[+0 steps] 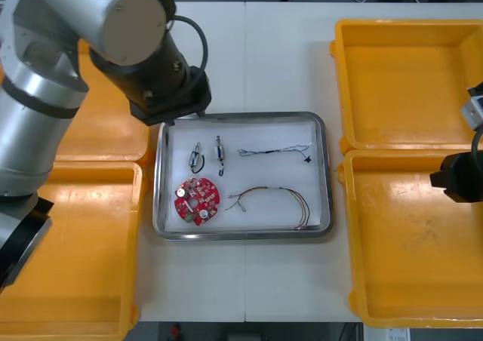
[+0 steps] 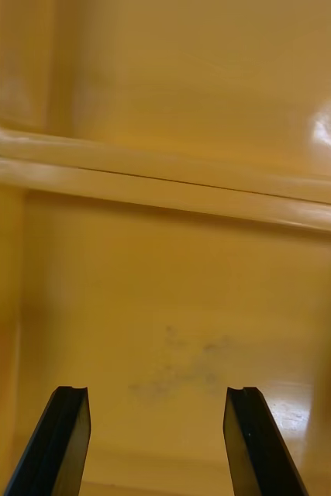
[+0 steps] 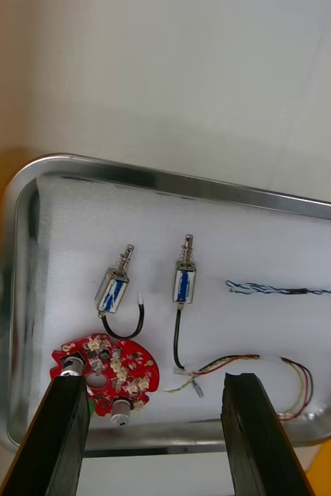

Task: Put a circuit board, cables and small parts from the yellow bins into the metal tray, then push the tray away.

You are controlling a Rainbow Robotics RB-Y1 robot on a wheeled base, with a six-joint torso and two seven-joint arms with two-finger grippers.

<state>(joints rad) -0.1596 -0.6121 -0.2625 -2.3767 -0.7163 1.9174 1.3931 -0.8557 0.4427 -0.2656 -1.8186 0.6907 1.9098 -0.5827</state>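
Rectangular metal tray (image 1: 241, 116) carrying round red circuit board (image 1: 197, 200), two small metal parts (image 1: 196, 158), twisted blue-and-white cable (image 1: 275, 151), red-and-yellow cable (image 1: 275, 198). Loading looking done; push pending. You are hovering left gripper (image 3: 156, 380) over tray's far-left corner, fingers (image 3: 64, 434) spread, gripping nothing; tray lying nearward of it, long axis running left-right. Your right gripper (image 2: 157, 391) hanging open, empty, over yellow plastic bin (image 1: 407, 243) right of tray. Bare light table (image 1: 256, 54) beyond tray's far rim; bins crowding its short sides.

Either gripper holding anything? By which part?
Nothing held: the left gripper hangs over the metal tray, jaws open; the right gripper, jaws open, is over a yellow bin.
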